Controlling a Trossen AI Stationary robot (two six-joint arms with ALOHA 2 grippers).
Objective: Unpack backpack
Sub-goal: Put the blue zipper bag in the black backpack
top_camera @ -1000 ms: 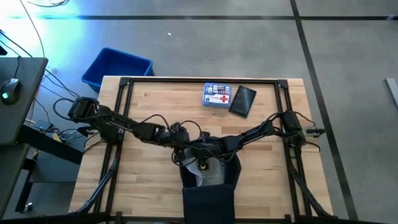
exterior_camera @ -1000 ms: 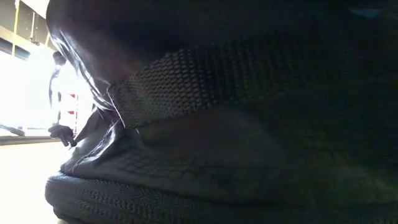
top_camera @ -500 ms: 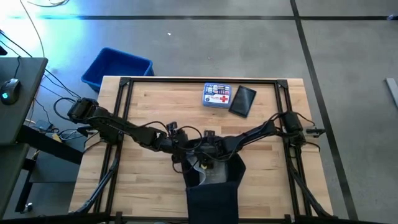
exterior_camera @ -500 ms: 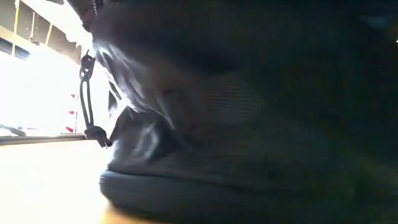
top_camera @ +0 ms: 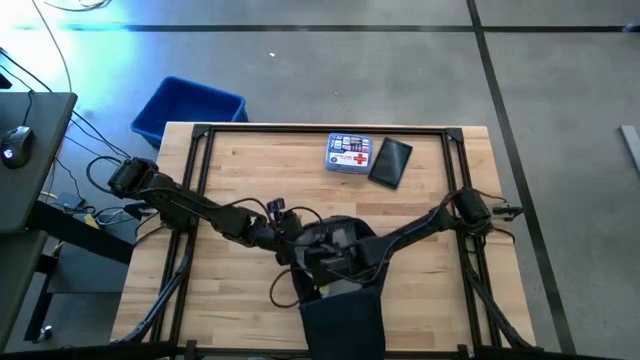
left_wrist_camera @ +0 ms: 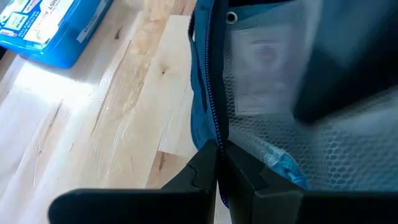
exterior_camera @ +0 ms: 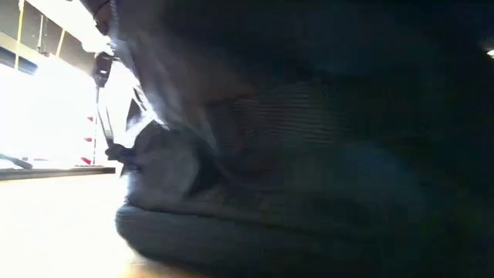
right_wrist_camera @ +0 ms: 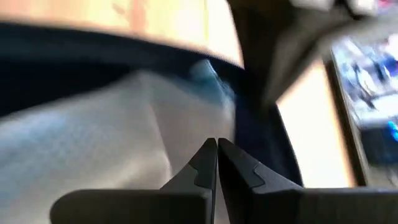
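Currently the backpack (top_camera: 340, 285) lies at the near middle of the wooden table (top_camera: 240, 180), its lower part hanging over the near edge, its top opened so that pale lining shows in the high view. Both arms meet over that opening. The left gripper (left_wrist_camera: 219, 149) has its jaws pressed together on the zipper edge of the backpack; the left wrist view shows the blue zipper tape (left_wrist_camera: 210, 93) running straight into the closed tips, with pale mesh lining (left_wrist_camera: 323, 143) just beside them. The right gripper (right_wrist_camera: 217, 144) also has its jaws together, tips over the pale lining and dark rim of the opening; whether fabric is pinched between them cannot be told from the blurred right wrist view. In the low view the backpack's dark fabric fills nearly the whole frame, and a zipper pull cord (exterior_camera: 104, 100) hangs at its side. At the far side of the table a blue first-aid box (top_camera: 348, 154) lies just beside a small black pouch (top_camera: 390, 162), both well apart from the backpack. A blue bin (top_camera: 188, 108) stands on the floor beyond the table's far left corner.
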